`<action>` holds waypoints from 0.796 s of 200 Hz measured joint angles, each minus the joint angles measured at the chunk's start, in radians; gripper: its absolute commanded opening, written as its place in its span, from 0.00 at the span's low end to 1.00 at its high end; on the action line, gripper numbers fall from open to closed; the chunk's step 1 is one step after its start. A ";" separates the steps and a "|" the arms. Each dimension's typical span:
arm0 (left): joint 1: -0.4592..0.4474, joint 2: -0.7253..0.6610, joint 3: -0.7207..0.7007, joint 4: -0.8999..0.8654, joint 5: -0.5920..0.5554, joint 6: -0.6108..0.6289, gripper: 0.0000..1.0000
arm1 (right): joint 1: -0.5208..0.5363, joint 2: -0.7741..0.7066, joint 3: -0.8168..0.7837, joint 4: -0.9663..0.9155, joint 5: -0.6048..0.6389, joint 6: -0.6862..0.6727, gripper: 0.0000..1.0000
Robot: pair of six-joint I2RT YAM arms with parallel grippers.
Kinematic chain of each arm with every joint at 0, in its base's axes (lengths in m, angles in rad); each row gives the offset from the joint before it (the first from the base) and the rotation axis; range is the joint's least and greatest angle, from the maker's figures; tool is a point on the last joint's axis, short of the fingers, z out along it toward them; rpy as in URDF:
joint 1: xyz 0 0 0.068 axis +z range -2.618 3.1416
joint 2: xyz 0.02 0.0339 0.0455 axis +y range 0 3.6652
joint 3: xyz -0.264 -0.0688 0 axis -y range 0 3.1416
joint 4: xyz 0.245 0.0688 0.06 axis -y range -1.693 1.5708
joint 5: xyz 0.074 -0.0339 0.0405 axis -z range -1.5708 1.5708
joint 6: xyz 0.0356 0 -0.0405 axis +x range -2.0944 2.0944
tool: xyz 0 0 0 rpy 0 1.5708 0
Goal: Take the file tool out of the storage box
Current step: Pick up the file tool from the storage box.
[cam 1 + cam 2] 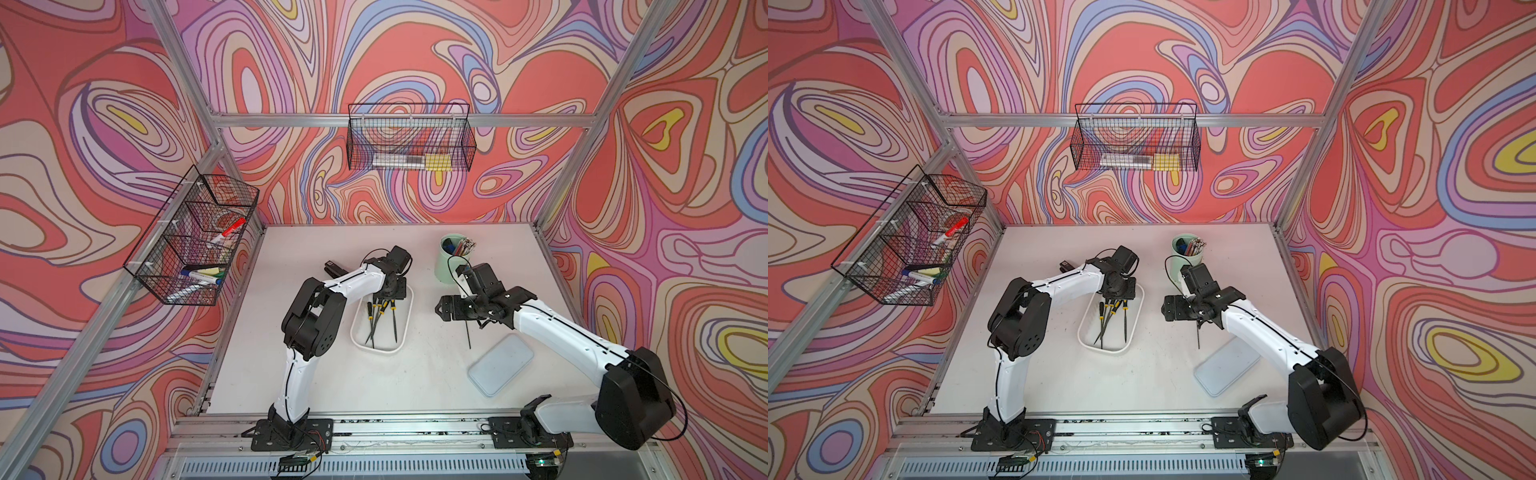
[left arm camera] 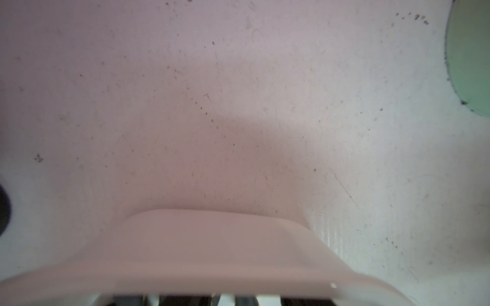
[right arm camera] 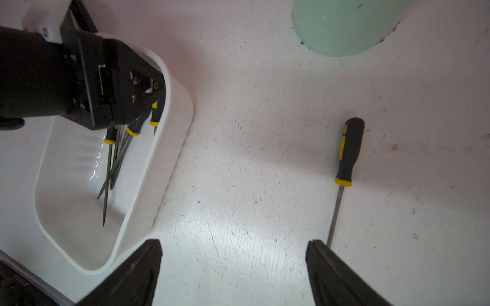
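The left gripper [image 3: 149, 88] reaches down into the far end of the storage box [image 3: 74, 212]. Its fingers stand close together about the black-and-yellow handle ends of the files [image 3: 111, 164]. The gripper's body hides the tips in both top views, and the left wrist view shows mostly bare white table. The fingers may be pinching one handle, but it cannot be told whether they truly clamp it.

Several files lie crossed in the box, handles toward the far end and thin points toward the near end. The box sits on the white table [image 1: 316, 374] between the two arms.

The right gripper [image 3: 233, 267] hovers over bare table just right of the box, its jaws wide apart and holding nothing. Near it a loose file [image 3: 348, 151] lies flat on the table outside the box, handle toward the far side.

Farther back stands a mint-green cup [image 1: 451, 268] with pens in it. A pale-blue lid [image 1: 500, 363] lies flat nearer the front, beside the right arm. Two black wire baskets hang from the frame, one on the left [image 1: 191, 237] holding markers and one at the back [image 1: 409, 137].
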 measured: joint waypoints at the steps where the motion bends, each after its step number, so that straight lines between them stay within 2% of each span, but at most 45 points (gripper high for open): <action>1: 0.000 0.000 0.000 0.000 0.000 -0.001 0.42 | 0.000 0.000 0.000 0.000 0.000 0.000 0.87; 112: -0.018 0.036 0.027 -0.025 -0.002 -0.008 0.34 | 0.000 -0.022 -0.026 -0.003 0.003 0.000 0.87; 128: -0.019 0.041 0.032 -0.031 -0.005 -0.008 0.30 | 0.000 -0.029 -0.029 -0.001 0.003 0.000 0.87; 145: -0.019 0.042 0.033 -0.040 -0.008 -0.009 0.20 | 0.000 -0.036 -0.037 -0.001 0.003 0.000 0.87; 159: -0.019 0.042 0.033 -0.045 -0.008 -0.008 0.19 | 0.000 -0.037 -0.042 -0.002 0.003 0.000 0.87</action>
